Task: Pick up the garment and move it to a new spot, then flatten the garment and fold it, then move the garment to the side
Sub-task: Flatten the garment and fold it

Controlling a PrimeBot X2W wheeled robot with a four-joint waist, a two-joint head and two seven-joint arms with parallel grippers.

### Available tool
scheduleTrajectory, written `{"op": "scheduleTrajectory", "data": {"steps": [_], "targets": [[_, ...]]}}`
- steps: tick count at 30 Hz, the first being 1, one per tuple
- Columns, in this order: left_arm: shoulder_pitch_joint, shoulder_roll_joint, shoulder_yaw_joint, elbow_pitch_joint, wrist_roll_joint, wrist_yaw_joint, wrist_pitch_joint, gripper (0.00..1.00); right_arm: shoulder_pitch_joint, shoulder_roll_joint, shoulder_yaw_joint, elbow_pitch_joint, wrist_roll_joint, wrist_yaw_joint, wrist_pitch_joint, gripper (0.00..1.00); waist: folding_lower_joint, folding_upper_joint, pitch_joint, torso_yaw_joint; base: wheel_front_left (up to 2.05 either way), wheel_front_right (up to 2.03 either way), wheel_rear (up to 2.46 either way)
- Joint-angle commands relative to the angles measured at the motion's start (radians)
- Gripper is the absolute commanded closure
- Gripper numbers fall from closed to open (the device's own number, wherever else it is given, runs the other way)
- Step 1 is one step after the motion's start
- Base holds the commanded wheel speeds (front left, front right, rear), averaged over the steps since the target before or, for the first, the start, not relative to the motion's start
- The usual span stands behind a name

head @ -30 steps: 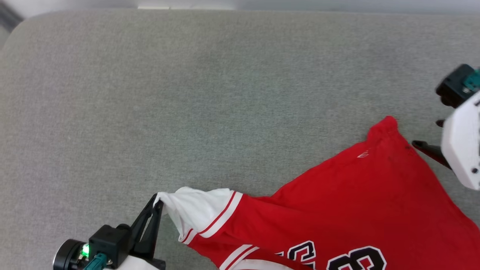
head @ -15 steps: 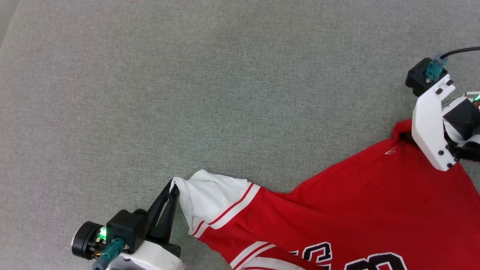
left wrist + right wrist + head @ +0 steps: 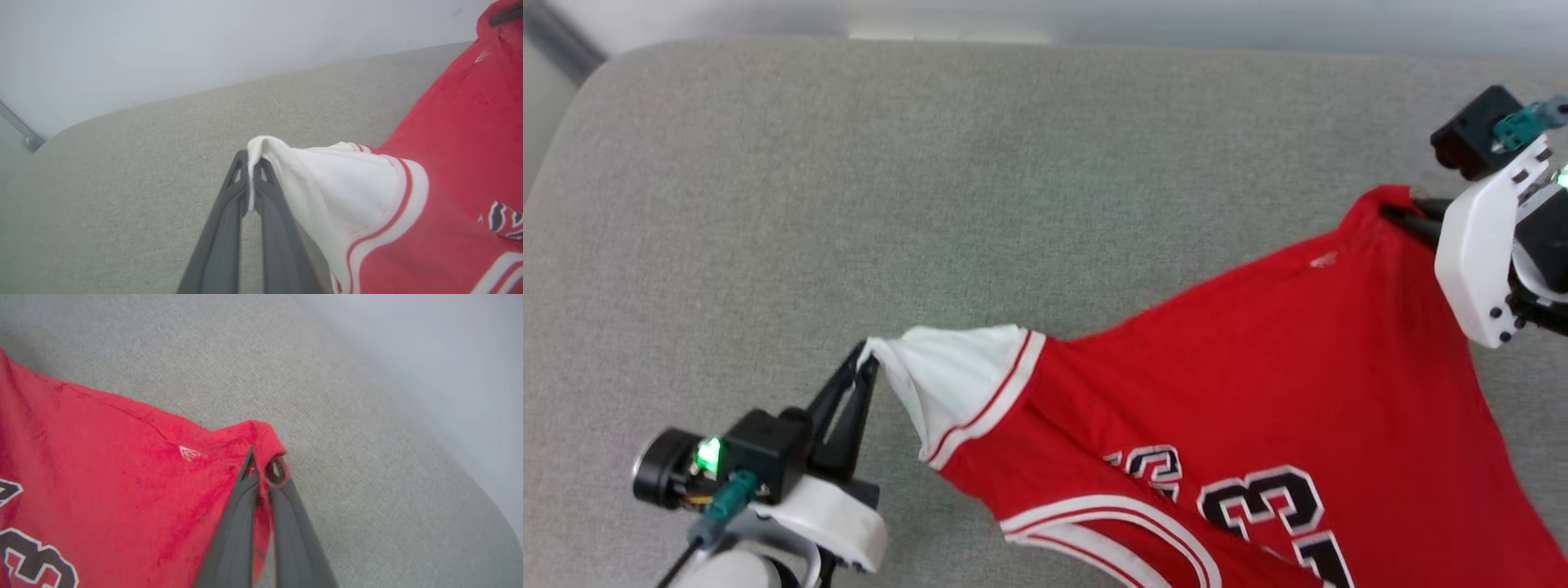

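Note:
The garment, a red jersey T-shirt with white sleeves and black-and-white lettering, hangs stretched between both grippers above the grey cushion. My left gripper is shut on the tip of its white sleeve, lower left in the head view; the left wrist view shows the cloth pinched between the fingertips. My right gripper is shut on a red corner of the garment at the upper right. The right wrist view has red cloth bunched around that gripper. The garment's lower part runs out of the head view.
A wide grey upholstered cushion lies under everything, its rounded back-left corner in view. A pale wall rises behind the cushion's far edge.
My right gripper has closed on the red corner and lifted it. The garment now hangs taut between both grippers, more lettering showing. The camera has shifted too.

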Motion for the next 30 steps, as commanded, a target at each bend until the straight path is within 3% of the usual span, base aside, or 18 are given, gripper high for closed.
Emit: {"op": "scheduleTrajectory", "data": {"steps": [1,5,16,22,30], "targets": [[-0.036,0.012,0.012,-0.007,0.008,-0.006,0.007,1.00,-0.022,-0.002,-0.019,-0.008,0.002,-0.001,-0.041,1.00,-0.0001,0.0000,-0.039,-0.029,0.00,0.00,0.00],[-0.144,0.032,0.032,-0.019,0.033,-0.031,0.040,1.00,-0.042,0.013,-0.080,0.016,-0.032,-0.001,-0.130,1.00,-0.0001,0.0000,-0.055,-0.051,0.00,0.00,0.00],[-0.571,0.058,0.100,0.026,0.087,-0.156,0.153,1.00,-0.180,0.180,-0.332,0.118,-0.206,-0.001,-0.278,1.00,-0.0001,0.0000,0.019,-0.115,0.00,0.00,0.00],[-0.844,0.013,0.114,0.118,0.110,-0.246,0.198,1.00,-0.329,0.280,-0.461,0.175,-0.315,-0.001,-0.297,1.00,-0.0001,0.0000,0.102,-0.124,0.00,0.00,0.00],[-1.193,-0.066,0.102,0.296,0.163,-0.347,0.233,1.00,-0.571,0.339,-0.514,0.245,-0.426,-0.001,-0.249,1.00,-0.0001,0.0000,0.200,-0.108,0.00,0.00,0.00]]}}
